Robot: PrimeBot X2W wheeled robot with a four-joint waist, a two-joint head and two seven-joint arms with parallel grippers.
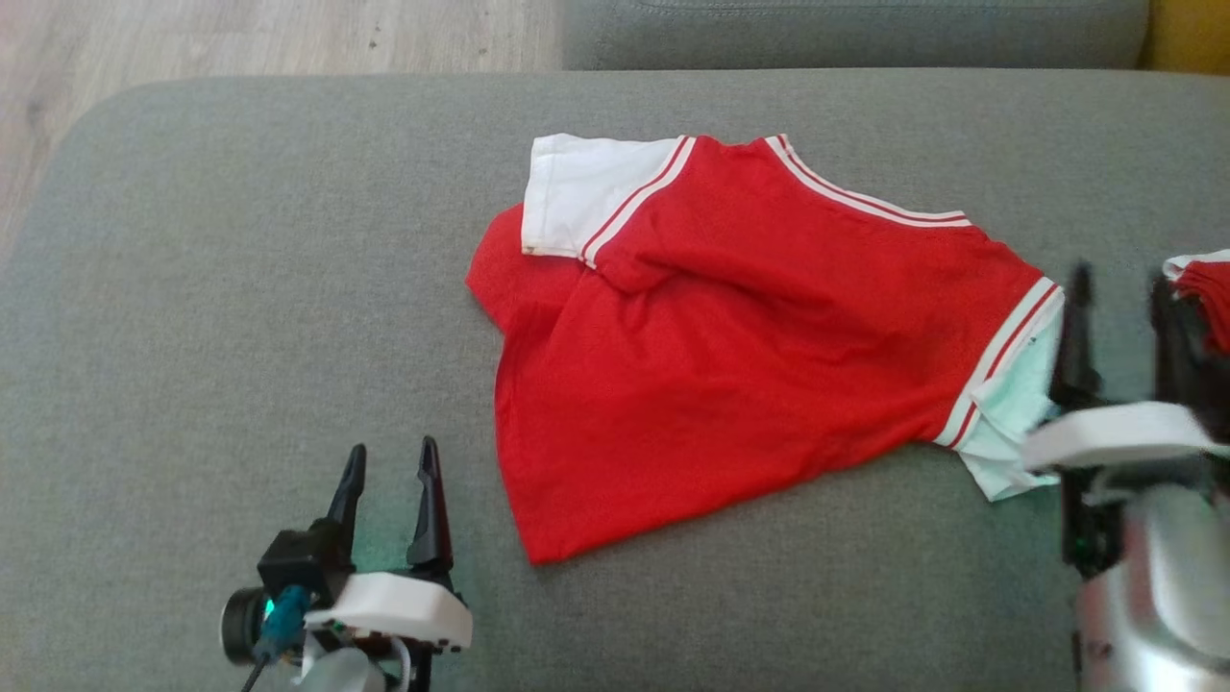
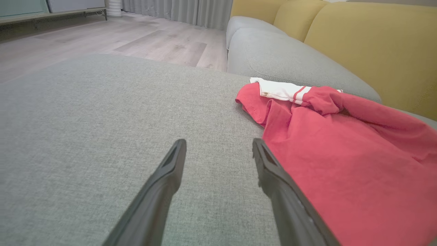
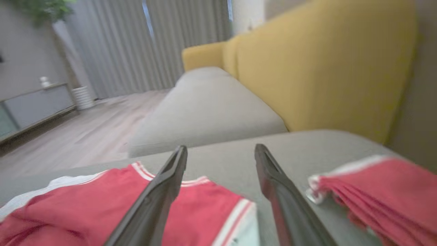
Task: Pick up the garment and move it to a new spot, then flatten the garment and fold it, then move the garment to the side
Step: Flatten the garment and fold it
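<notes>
Nearest, the left hand [image 1: 392, 444] hovers open above the grey cushion [image 1: 240, 288], just beside the hem of the red garment [image 1: 730, 356], which lies rumpled mid-cushion. Farther right, the blurred right hand [image 1: 1122, 277] stands open between its white sleeve and a folded red pile [image 1: 1201, 298].

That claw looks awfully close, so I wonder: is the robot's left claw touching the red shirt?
Apart. The head view shows a strip of grey cushion between the left gripper and the red shirt's near edge.
</notes>
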